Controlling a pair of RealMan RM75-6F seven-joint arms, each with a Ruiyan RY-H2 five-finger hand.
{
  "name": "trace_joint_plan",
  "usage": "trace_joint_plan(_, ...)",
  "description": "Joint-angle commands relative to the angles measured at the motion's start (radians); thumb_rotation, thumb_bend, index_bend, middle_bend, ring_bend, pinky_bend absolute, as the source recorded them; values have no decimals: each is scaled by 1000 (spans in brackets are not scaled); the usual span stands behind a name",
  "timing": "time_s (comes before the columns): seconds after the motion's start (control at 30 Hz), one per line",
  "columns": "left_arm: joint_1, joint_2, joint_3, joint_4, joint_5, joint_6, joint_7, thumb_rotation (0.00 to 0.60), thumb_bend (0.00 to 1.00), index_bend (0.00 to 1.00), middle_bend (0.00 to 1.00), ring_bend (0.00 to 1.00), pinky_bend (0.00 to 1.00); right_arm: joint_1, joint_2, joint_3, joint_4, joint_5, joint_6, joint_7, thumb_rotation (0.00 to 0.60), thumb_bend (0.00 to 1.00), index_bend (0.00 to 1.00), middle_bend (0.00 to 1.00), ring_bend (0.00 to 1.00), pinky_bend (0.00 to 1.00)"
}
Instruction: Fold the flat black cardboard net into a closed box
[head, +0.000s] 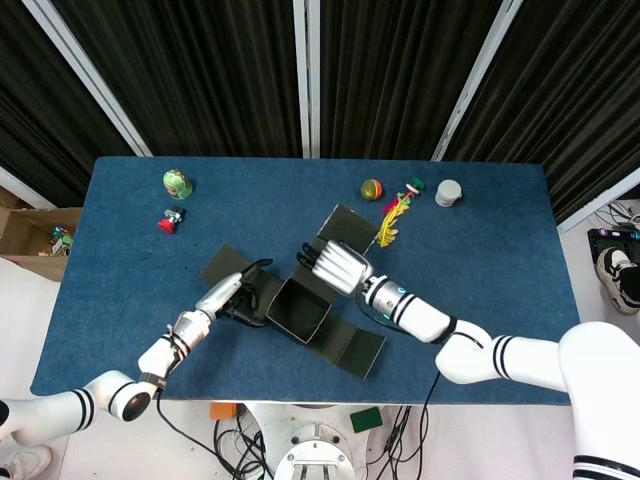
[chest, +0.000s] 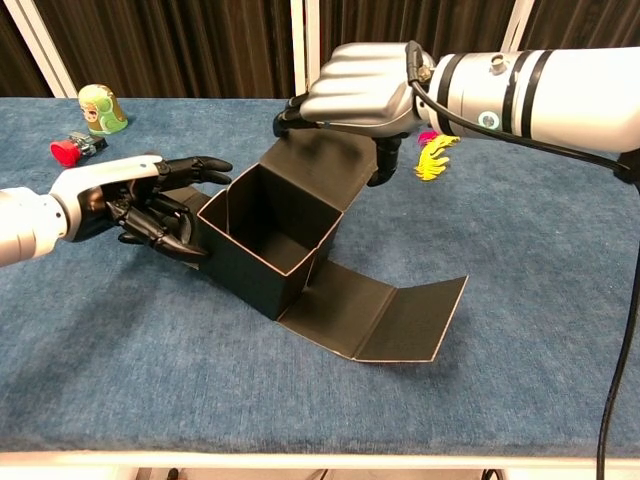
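Open table (chest: 520, 300) right of box (chest: 268, 235); near flap (chest: 385, 312) flat, yellow toy (chest: 433, 158) possibly crowding right hand (chest: 355, 95).

Your left hand (chest: 140, 205) reaches in low from the left, fingers (chest: 205, 163) spread and lightly curled, holding nothing. Your right hand (chest: 352, 100) grips the box's raised far flap (palm down), fingers curled downward, thumb (chest: 384, 162) hanging below, wrist extended from the right.

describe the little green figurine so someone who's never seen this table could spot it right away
Start at the blue table and go to its far left corner, well away from the black cardboard box in the middle. The green figurine stands upright there, egg-shaped, with a pale painted face. Its only close neighbour is a small red-capped object lying just in front of it, which is lower and red, not green.
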Motion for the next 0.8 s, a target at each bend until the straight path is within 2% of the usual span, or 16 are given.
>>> trace_joint_plan(0.03, -20, 3, 16, 18, 31, -33, -95, 600, 0, 39, 30, 571, 952, 15, -14, 1, 34, -60, -4, 47, 600, 277, 408, 322, 726, 941)
trace_joint_plan(0.2, -36, -2, 39, 43, 77, -38, -192, 600, 0, 96, 72, 571, 952, 26, -34, 5, 78, -120, -2, 104, 600, 277, 407, 321, 726, 941)
trace_joint_plan(0.47, -39, -24, 52, 80, 90, -2, -247, 600, 0, 272, 254, 594, 951, 44, -72, 27, 143, -164, -4, 158, 600, 278, 404, 287, 726, 940)
trace_joint_plan(0.5, -39, -24, 51, 81, 84, -1, -241, 600, 0, 282, 262, 596, 950, 46, -77, 31, 151, -161, -8, 157, 600, 277, 368, 271, 726, 940)
trace_joint_plan(0.57, -39, -26, 50, 82, 70, 0, -219, 600, 0, 317, 294, 603, 951, 47, -81, 38, 157, -149, -19, 153, 600, 255, 235, 219, 725, 942)
trace_joint_plan(0.63, -38, -26, 45, 77, 48, -5, -186, 600, 0, 338, 311, 607, 951, 44, -84, 46, 154, -130, -30, 149, 600, 201, 37, 107, 718, 957)
trace_joint_plan(0.73, -39, -20, 39, 61, 12, -23, -150, 600, 0, 357, 318, 609, 951, 39, -85, 55, 147, -92, -54, 131, 600, 165, 0, 21, 696, 967)
trace_joint_plan(0.8, -41, -14, 35, 48, -7, -37, -138, 600, 0, 358, 318, 609, 951, 36, -84, 61, 141, -64, -69, 117, 600, 146, 0, 6, 686, 967)
